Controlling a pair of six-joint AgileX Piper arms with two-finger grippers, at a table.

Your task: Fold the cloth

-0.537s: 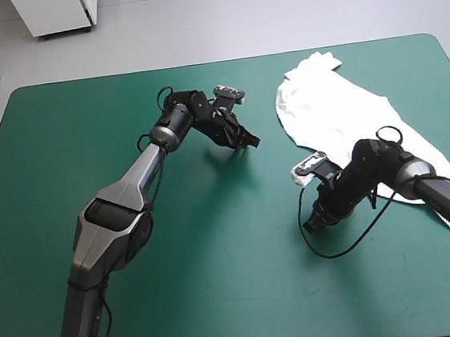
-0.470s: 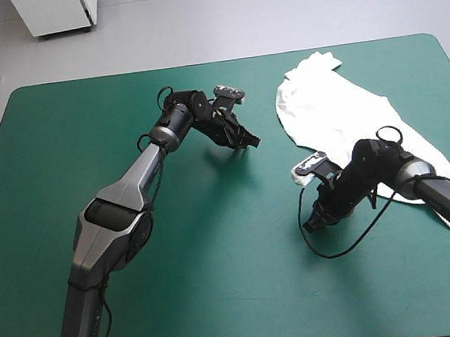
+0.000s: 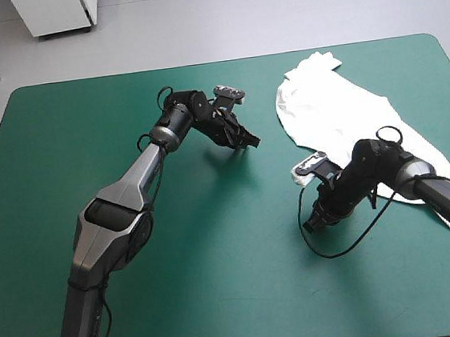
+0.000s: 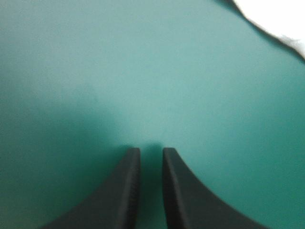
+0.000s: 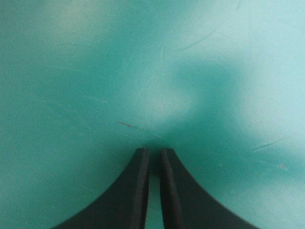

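- The left tool [image 3: 248,142] is over the teal-green cover of the desk [image 3: 85,135], a little beyond its middle. Its black fingers [image 4: 128,191] are clenched almost together with nothing between them.
- The right tool [image 3: 311,224] points down at bare cover, closer to the near edge. Its fingers [image 5: 136,191] are also clenched on nothing.
- The T-shirt [image 3: 331,109] lies spread on the right far part of the desk, apart from both tools. The right arm crosses over its near edge.
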